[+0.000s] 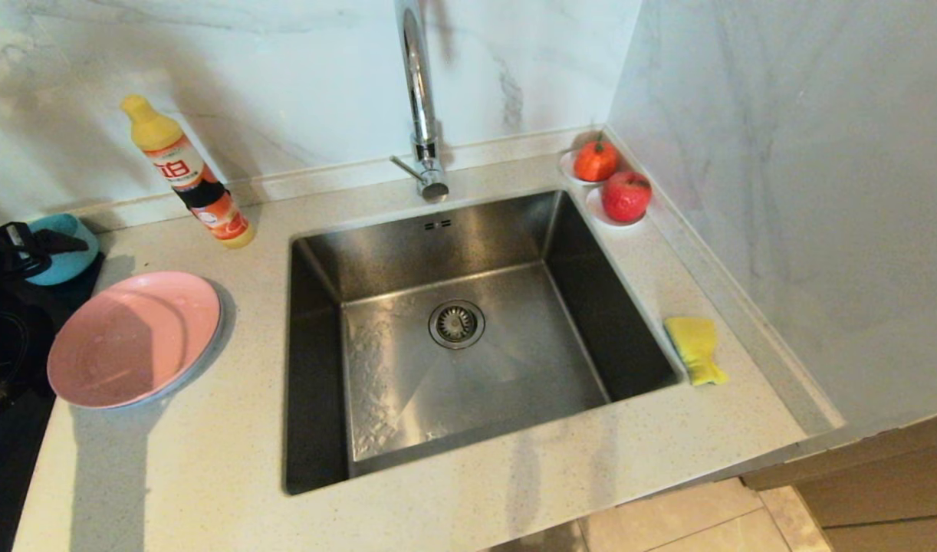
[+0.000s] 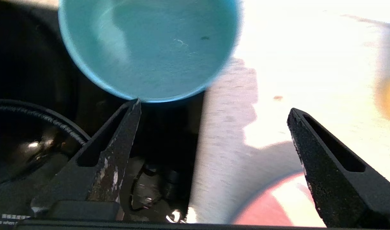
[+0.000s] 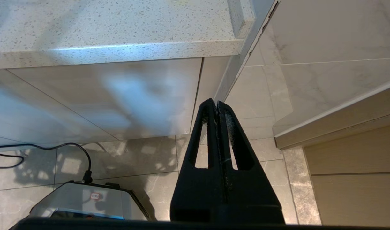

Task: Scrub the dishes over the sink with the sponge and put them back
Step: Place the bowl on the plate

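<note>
Here left end effector [image 2: 214,111] gapes wide, empty, one fingertip at the rim of the teal bowl [image 2: 147,48], at the table's far-left edge. Judgement: back straight off without nudging the bowl. Pink plate [image 1: 135,337] just beside, bottle [image 1: 186,172] behind, sink [image 1: 468,337] central, sponge [image 1: 695,349] at right edge. Right end effector [image 3: 218,107] closed, parked in front of the table.

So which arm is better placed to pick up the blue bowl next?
The left. Its tool is open right beside the blue bowl at the counter's left end. The right tool is shut and parked in front of the counter edge, pointing at the floor.
</note>
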